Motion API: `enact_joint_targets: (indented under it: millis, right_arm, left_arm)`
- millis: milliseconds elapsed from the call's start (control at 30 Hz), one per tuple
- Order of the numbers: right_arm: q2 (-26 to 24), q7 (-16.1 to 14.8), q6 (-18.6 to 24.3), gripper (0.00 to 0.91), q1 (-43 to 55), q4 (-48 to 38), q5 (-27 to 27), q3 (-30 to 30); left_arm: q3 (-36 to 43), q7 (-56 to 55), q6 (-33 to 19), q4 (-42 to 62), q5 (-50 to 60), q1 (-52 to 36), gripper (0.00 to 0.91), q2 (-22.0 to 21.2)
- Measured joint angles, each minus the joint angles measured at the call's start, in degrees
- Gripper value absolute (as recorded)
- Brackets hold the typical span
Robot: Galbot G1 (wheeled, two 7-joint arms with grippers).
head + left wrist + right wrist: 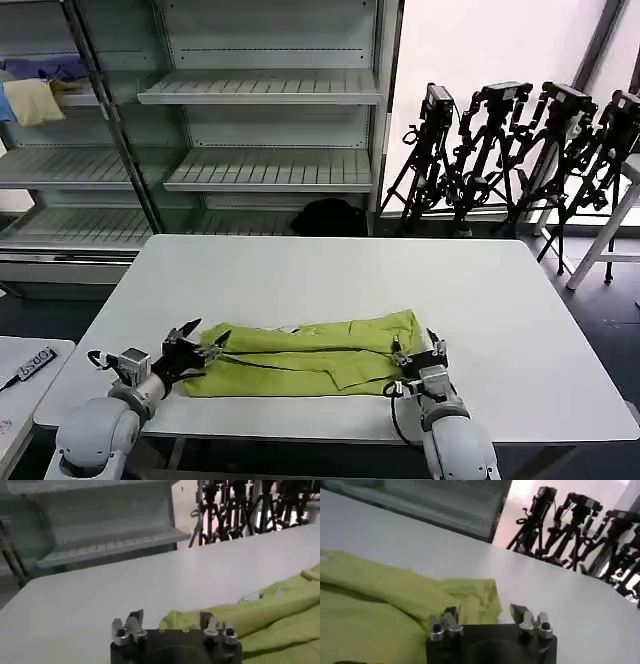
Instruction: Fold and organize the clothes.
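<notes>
Across the counter (pixel 300 280), the T-shirt (pixel 320 357) lies as a folded band between both sets of open fingers. Left gripper (pixel 200 347) and right gripper (pixel 418 358) flank its ends; judged next: grasp both ends, fold inward. No view clearly shows a printed graphic.

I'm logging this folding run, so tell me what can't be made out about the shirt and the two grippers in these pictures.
- T-shirt, head view: folded into a strip, so any print and the sleeves are hidden in its folds.
- Left gripper, left wrist view: open at the shirt's end; whether its fingertips touch cloth is unclear.
- Right gripper, right wrist view: open at the other end; cloth beneath it is hidden by its body.
</notes>
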Motion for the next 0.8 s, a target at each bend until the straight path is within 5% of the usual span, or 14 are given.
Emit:
enact_joint_targets:
  millis: [767,800]
  right_arm:
    - [-0.3,2.2,3.5,0.907,4.1,6.9,24.3,5.7]
    - [-0.3,2.1,3.5,0.907,4.2,6.9,24.8,5.8]
  left_arm:
    - [1.8,-15.9,-3.9,-1.4,0.9,5.9,0.907,-6.5]
    - [1.9,-16.1,-3.8,-1.5,0.9,6.1,0.826,-6.7]
